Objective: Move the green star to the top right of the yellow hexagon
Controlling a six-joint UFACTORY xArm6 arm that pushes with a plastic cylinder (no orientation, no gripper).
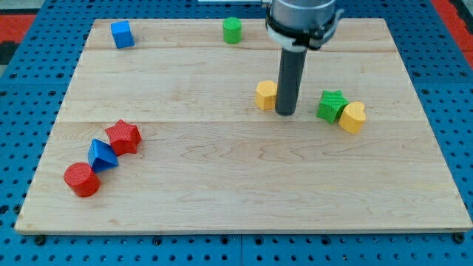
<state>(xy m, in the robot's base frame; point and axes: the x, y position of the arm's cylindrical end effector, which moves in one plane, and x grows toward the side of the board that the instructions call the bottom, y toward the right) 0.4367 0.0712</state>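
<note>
The green star (332, 105) lies right of the board's middle, touching a yellow block (352, 117) of rounded shape at its lower right. The yellow hexagon (265, 94) lies to the star's left, partly hidden behind my rod. My tip (286, 113) rests on the board just right of the yellow hexagon, touching or nearly touching it, and about a block's width left of the green star.
A blue cube (122, 34) sits at the top left and a green cylinder (233, 30) at the top middle. At the lower left a red star (123, 137), a blue triangular block (101, 154) and a red cylinder (81, 179) cluster together on the wooden board (244, 185).
</note>
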